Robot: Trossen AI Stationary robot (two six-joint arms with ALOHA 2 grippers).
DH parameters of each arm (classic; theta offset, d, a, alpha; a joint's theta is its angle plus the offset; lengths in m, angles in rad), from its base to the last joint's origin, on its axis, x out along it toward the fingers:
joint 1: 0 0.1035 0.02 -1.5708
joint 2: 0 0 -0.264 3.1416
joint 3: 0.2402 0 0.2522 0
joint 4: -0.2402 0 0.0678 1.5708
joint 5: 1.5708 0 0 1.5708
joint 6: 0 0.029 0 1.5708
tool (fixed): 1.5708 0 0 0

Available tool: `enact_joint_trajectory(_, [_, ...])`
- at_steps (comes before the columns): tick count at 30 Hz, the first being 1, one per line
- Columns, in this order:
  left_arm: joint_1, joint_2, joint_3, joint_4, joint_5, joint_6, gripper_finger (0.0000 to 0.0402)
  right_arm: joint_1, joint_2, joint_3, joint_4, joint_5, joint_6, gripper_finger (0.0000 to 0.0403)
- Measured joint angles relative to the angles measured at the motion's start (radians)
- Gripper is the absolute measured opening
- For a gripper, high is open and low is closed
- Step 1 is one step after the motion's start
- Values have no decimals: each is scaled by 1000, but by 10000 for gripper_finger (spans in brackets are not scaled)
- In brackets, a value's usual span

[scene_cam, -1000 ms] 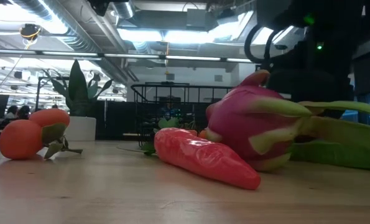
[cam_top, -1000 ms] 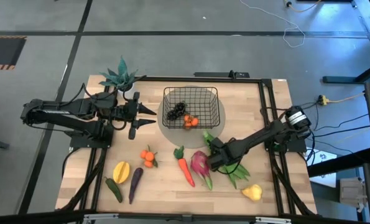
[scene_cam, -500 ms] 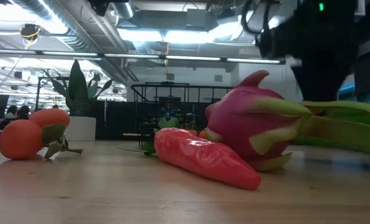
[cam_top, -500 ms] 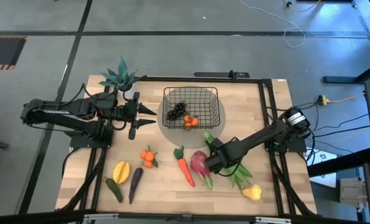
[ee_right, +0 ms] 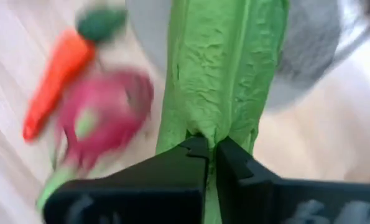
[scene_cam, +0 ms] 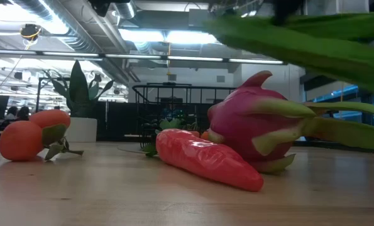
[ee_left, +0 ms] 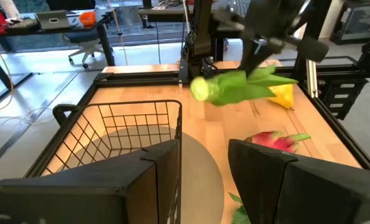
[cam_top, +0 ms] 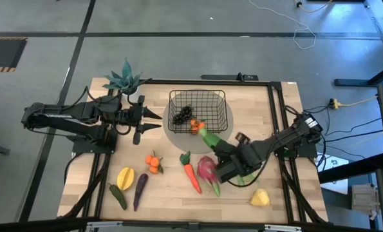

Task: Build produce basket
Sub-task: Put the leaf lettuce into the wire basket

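A: How far along is the basket (cam_top: 197, 108)?

B: Early, I'd judge. Black grapes (cam_top: 182, 115) and some oranges (cam_top: 197, 125) lie inside it. The right tool (cam_top: 228, 156) is clenched on the leafy greens (cam_top: 210, 139), held clear of the counter (cam_top: 172, 187), with their free end reaching toward the basket's near corner.

A: And what's left?

B: Just beside that tool lie the dragon fruit (cam_top: 207, 169) and carrot (cam_top: 191, 173); the pear (cam_top: 260, 197) sits to its right. Well apart are the loose oranges (cam_top: 154, 162), mango (cam_top: 124, 176), eggplant (cam_top: 140, 187) and green pepper (cam_top: 117, 195). The left tool (cam_top: 154, 120) waits with fingers spread, beside the basket.

A: Do the views differ?

B: The right wrist view shows the fingers (ee_right: 191, 163) pinched on the greens (ee_right: 221, 74). The left wrist view shows the greens (ee_left: 234, 87) in mid-air, not yet over the basket (ee_left: 116, 134). The low view catches them only as a green streak (scene_cam: 300, 44) above the dragon fruit (scene_cam: 256, 129).
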Motion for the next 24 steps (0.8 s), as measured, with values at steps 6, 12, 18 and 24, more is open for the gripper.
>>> enact_joint_trajectory(6, [0, 0, 0, 0, 0, 0, 131, -100, 0, 108, 2, 308, -274, 0])
enact_joint_trajectory(12, [0, 0, 0, 0, 0, 0, 131, -272, 0, 224, 60, 472, -584, 0])
enact_joint_trajectory(18, [0, 0, 0, 0, 0, 1, 131, -508, 16, 222, 288, 126, -915, 0])
enact_joint_trajectory(24, [0, 0, 0, 0, 0, 1, 131, -682, 114, 197, 242, -165, -992, 0])
